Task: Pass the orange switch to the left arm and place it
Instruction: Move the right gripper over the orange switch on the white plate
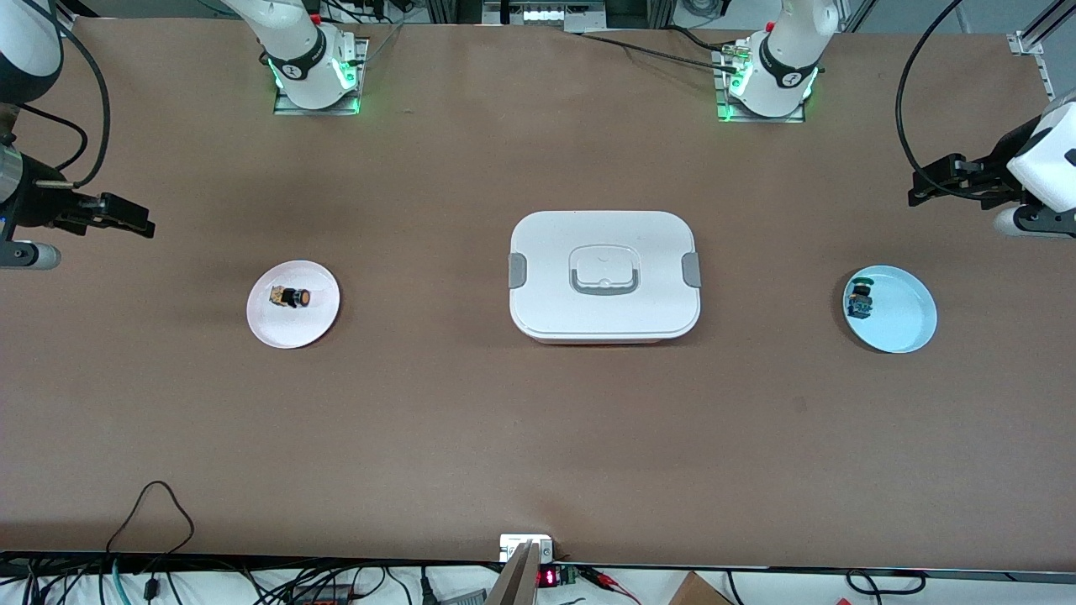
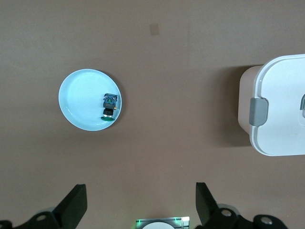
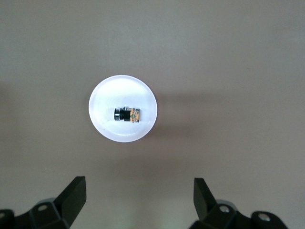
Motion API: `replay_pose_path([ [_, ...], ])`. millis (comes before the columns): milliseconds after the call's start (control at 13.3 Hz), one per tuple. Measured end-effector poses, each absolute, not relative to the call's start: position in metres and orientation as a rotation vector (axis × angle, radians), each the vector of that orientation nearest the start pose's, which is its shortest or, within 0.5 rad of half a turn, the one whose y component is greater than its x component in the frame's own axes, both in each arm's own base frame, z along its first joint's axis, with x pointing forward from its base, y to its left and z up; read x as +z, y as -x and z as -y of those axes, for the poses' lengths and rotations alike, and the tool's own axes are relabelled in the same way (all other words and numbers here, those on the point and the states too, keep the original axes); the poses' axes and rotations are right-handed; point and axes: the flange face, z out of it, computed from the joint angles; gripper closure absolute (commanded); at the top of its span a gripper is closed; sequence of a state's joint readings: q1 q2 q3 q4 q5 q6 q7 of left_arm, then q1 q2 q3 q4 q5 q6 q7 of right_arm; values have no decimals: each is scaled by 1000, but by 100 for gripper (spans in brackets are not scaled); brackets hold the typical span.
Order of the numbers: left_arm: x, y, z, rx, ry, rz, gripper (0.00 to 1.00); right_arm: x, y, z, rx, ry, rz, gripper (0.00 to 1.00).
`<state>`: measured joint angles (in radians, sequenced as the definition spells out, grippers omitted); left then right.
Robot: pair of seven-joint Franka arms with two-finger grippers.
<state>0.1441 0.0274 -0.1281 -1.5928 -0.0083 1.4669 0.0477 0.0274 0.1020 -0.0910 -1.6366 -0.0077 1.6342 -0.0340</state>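
The right end effector (image 3: 138,200) hangs released, its two black fingers spread wide apart with nothing between them, up in the air at the right arm's end of the worktop (image 1: 437,420). The left end effector (image 2: 140,205) is likewise released and empty, raised over the left arm's end. The left arm waits and the right arm is moving, both well apart from everything on the worktop.

The orange switch (image 1: 291,297) lies on its side in the middle of a small, round, glossy white plate (image 1: 277,332) toward the right arm's end. The front view shows its orange cap pointing toward the box; the right wrist view shows instead the black collar and the tan, patterned body (image 3: 127,114), and the plate's smooth rim (image 3: 105,129) as a full circle.

The box (image 1: 555,315) sits at the middle of the worktop, between the two plates: white plastic, a rounded rectangle, with a grey clip on each short side and a grey-rimmed recessed handle on its lid. Only the front view shows it whole; the left wrist view catches one end of it (image 2: 276,138) with a single grey clip.

Toward the left arm's end, a pale blue round plate (image 1: 904,328) holds a green-capped switch (image 1: 860,300) close to its rim on the box's side. The left wrist view shows that switch's blue body (image 2: 109,106) and the plate's shallow wall (image 2: 71,112).

The worktop is matte brown, plain and flat.
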Motion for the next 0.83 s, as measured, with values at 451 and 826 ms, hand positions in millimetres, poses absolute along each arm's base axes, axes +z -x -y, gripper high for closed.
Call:
replay_pose_path([
  [451,591,-549,-8,241,3149,-52,0,497,-603,22,219,3152,-8,0],
  [826,591,-549,-8,241,3149,-52,0,433,-617,-9,207,3159,67,0],
])
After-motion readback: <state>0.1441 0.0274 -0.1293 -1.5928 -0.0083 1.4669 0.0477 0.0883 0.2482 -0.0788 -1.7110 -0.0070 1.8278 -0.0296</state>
